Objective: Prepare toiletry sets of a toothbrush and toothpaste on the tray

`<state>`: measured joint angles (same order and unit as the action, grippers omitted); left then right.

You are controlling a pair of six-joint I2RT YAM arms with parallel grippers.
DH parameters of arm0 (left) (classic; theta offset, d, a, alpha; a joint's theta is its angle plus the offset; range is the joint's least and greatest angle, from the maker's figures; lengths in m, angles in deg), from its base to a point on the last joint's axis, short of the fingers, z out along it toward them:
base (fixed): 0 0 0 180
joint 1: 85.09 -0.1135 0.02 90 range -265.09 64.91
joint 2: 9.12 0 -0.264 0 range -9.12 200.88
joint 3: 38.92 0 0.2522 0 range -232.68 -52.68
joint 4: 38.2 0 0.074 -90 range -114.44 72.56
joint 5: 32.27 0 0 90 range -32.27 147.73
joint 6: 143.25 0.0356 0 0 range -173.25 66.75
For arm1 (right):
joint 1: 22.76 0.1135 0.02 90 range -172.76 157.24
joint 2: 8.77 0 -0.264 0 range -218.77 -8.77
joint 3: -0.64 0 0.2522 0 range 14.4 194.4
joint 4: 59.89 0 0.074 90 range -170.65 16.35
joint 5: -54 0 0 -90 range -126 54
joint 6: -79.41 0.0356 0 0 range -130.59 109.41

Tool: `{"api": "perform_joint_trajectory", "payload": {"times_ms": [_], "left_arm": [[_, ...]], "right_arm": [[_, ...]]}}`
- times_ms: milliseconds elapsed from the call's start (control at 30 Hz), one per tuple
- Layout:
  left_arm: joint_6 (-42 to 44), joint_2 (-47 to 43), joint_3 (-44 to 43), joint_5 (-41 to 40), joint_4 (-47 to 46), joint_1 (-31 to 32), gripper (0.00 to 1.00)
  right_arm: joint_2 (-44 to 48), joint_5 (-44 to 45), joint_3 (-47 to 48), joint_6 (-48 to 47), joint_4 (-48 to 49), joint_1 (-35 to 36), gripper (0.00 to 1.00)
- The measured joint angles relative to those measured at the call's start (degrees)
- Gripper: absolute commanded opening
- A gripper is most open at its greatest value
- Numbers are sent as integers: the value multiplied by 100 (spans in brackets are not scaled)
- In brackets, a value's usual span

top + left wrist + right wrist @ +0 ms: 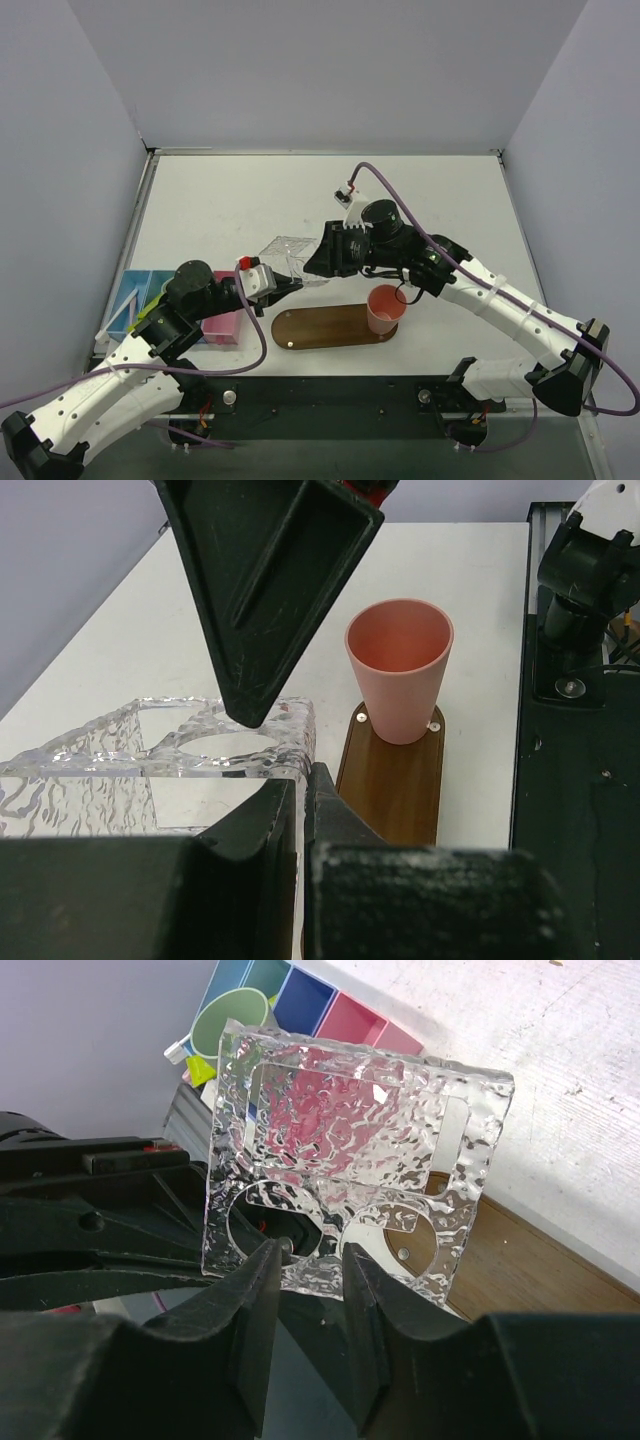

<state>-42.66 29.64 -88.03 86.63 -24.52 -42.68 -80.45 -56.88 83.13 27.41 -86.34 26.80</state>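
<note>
Tray (330, 327), a flat oval board of brown wood, lies on the tabletop (230, 200) at the near middle, between the two arms. A pink cup (385, 308) stands upright on its right end, and the rest of the board is bare. I judge the tray stiff and steady enough to stay put as things are set down. It has no raised rim, though, so a slim piece could roll off it.

Just beyond the tray's left end, a clear rippled holder (285, 250) with round cut-outs hangs above the tabletop between both arms. The left gripper (290, 290) has narrow jaws pinched on the holder's near corner. The right gripper (316, 264) has its jaws part-way in, one on each side of the holder's edge. I cannot tell whether both pads press on it. The holder looks hard, slick and brittle, and probably light. A firm pinch on a solid edge away from the holes should suit it, and it should be set down level.

I cannot make out the toothbrush. It may be in the blue bin (135, 295) or pink bin (225, 325) at the near left. As a thin, light stick it is likely to twist, so it is best taken mid-handle.
</note>
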Motion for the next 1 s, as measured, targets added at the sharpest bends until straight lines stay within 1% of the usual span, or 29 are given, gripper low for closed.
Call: {"api": "perform_joint_trajectory", "payload": {"times_ms": [300, 433, 633, 900, 1000], "left_arm": [[74, -2, 2, -131, 83, 103, 0], [85, 0, 9, -157, 90, 125, 0], [90, 4, 13, -175, 125, 144, 0], [92, 9, 20, -205, 151, 168, 0], [109, 17, 20, -240, 151, 175, 0]], "right_arm": [[-48, 140, 0, 83, 66, 0, 27], [-144, 157, 0, 103, 66, 0, 29], [-317, 199, 0, 111, 63, 13, 29], [-398, 223, -4, 166, 72, 74, 17], [-400, 219, -7, 223, 74, 74, 7]]}}
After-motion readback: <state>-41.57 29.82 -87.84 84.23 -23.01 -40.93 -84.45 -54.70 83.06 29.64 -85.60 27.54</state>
